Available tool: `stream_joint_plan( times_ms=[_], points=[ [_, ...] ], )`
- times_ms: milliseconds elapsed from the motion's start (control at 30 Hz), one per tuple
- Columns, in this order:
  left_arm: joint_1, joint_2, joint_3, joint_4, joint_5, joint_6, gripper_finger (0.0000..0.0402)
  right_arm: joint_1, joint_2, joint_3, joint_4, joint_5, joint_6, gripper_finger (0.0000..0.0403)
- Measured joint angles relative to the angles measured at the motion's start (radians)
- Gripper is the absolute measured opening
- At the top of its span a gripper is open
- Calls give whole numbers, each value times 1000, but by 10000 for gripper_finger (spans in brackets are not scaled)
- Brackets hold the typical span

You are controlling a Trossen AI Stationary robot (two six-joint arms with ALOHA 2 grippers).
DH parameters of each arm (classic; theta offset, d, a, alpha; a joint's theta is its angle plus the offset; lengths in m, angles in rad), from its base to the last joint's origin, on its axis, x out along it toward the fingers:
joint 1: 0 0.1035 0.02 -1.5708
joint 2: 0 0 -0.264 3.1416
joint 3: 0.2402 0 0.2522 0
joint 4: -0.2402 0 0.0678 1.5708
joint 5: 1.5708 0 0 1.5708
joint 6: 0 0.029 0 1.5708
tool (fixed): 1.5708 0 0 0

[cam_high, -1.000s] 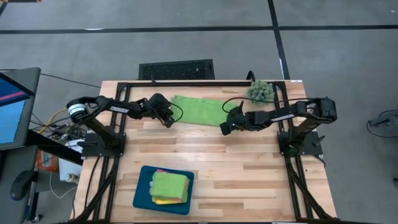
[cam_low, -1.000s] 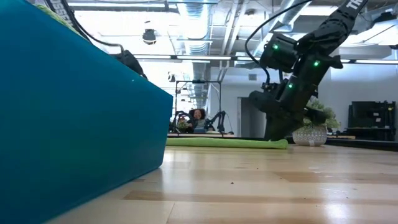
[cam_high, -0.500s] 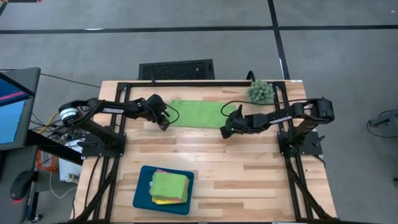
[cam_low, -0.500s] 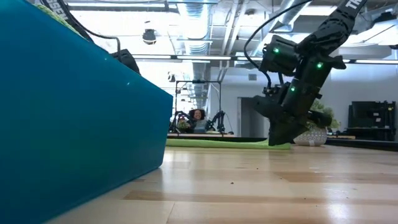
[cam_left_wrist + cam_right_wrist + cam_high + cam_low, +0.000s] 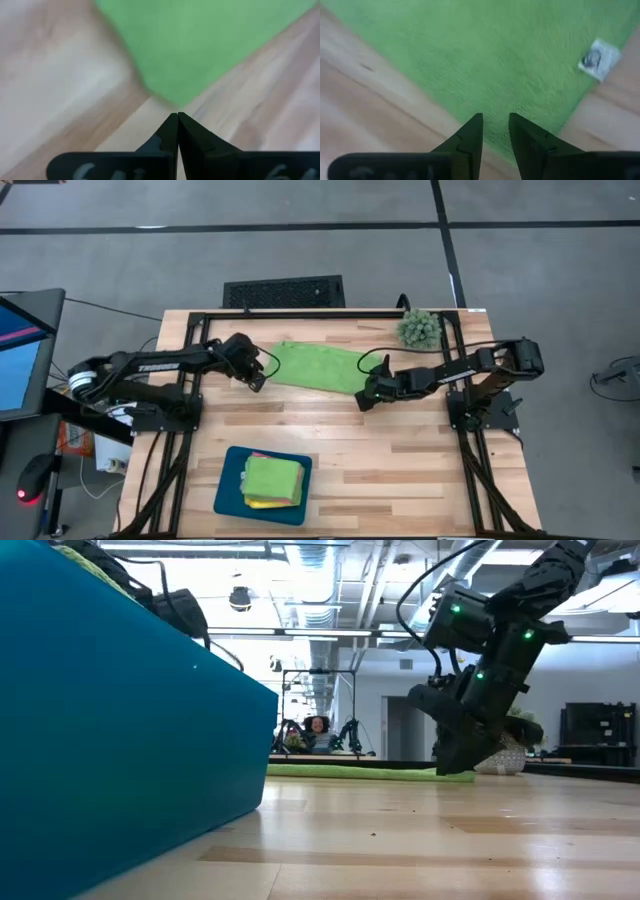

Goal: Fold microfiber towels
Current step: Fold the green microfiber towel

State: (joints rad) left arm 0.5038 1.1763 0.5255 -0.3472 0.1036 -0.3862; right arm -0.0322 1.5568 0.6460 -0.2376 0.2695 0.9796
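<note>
- High view shows the wooden plank table [image 5: 400,450], and both arms have edged toward the front since a second ago.
- A lime green towel [image 5: 318,365] lies flat at the far middle of the table; its folded strip sits slanted to the table edge.
- The dark teal tray [image 5: 226,495] rests near the front edge, holding a stack of folded towels [image 5: 272,478]: green on top, yellow and a sliver of pink under it.
- The left gripper [image 5: 254,381] has slid left to the towel's left corner; its jaws are pressed together, holding nothing.
- The right gripper [image 5: 365,400] has dropped to the towel's right front corner, its jaws narrowly parted with the towel's edge just beyond the tips.
- A white tag [image 5: 599,59] sits on the soft, finely ribbed cloth.
- A small spiky green plant [image 5: 418,327] stands at the far right.
</note>
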Motion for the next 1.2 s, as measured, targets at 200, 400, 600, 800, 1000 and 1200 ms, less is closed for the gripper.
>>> stream_joint_plan(
  times_ms=[200, 400, 600, 800, 1000, 1200],
  points=[
    [-21, -67, 1, 228, -99, -13, 0, -8, -111, 2, 3, 45, 4, 120],
    [-33, 56, 2, 442, -26, -18, 0, -33, -144, 2, -118, -37, 268, 125],
    [-62, 195, 2, 498, -3, -18, 0, 7, -106, 3, -152, -69, 403, 173],
    [-65, 280, 2, 511, -3, 15, 0, 28, -55, 4, -185, -61, 487, 208],
    [-65, 327, 2, 550, -4, 38, 0, 19, -5, 21, -188, -53, 488, 200],
    [-65, 366, 2, 557, -4, 53, 0, 13, 11, 49, -194, -9, 462, 143]
  ],
)
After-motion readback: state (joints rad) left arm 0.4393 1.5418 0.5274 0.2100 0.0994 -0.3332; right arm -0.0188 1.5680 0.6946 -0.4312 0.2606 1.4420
